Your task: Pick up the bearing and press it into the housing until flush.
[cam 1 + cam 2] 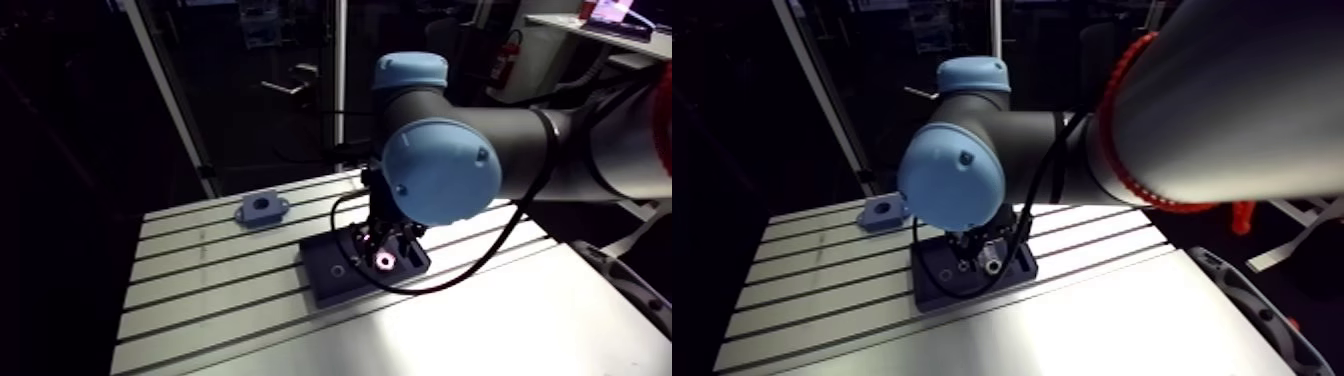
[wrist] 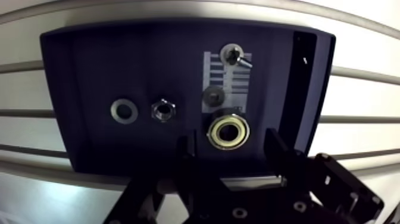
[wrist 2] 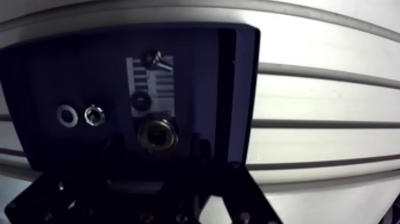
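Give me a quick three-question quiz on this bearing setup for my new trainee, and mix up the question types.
1. True or false: the bearing lies in the dark tray, between the fingers of the open gripper.
2. Where is the housing? A) in the tray B) on the table, apart from the tray C) in the gripper
3. Fill in: in the tray, beside the nut, lies a silver ____.
Key: 1 true; 2 B; 3 washer.
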